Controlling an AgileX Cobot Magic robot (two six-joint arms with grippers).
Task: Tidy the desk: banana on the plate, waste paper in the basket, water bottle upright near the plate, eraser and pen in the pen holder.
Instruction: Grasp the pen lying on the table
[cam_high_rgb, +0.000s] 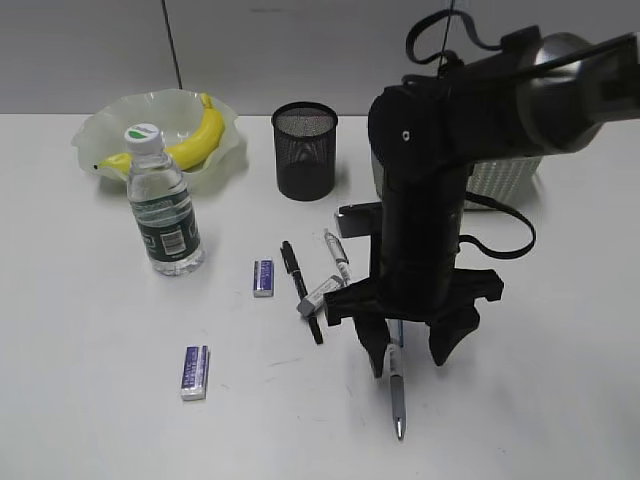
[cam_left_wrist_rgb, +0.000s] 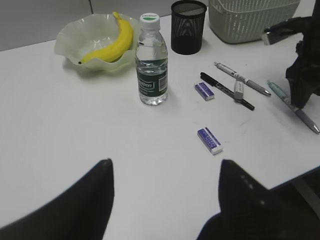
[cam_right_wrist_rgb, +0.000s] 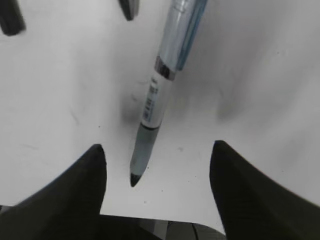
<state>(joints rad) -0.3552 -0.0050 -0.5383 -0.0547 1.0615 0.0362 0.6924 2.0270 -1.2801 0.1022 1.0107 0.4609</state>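
The banana (cam_high_rgb: 200, 138) lies in the pale green plate (cam_high_rgb: 100, 135). In front of it the water bottle (cam_high_rgb: 165, 205) stands upright. Two erasers (cam_high_rgb: 263, 277) (cam_high_rgb: 195, 372) and a black pen (cam_high_rgb: 301, 290) rest on the desk (cam_high_rgb: 90, 350), below the pen holder (cam_high_rgb: 304, 150). My right gripper (cam_high_rgb: 412, 355) is open, its fingers either side of a silver-blue pen (cam_right_wrist_rgb: 160, 95) and not touching it. In the left wrist view, my left gripper (cam_left_wrist_rgb: 166, 167) is open over bare desk. I see no waste paper. The basket (cam_high_rgb: 505, 180) is partly hidden behind the right arm.
A silver pen (cam_high_rgb: 336, 255) and a short grey cap-like piece (cam_high_rgb: 320, 295) lie beside the black pen. In the left wrist view the right arm (cam_left_wrist_rgb: 305, 65) stands at the far right, near the desk's edge.
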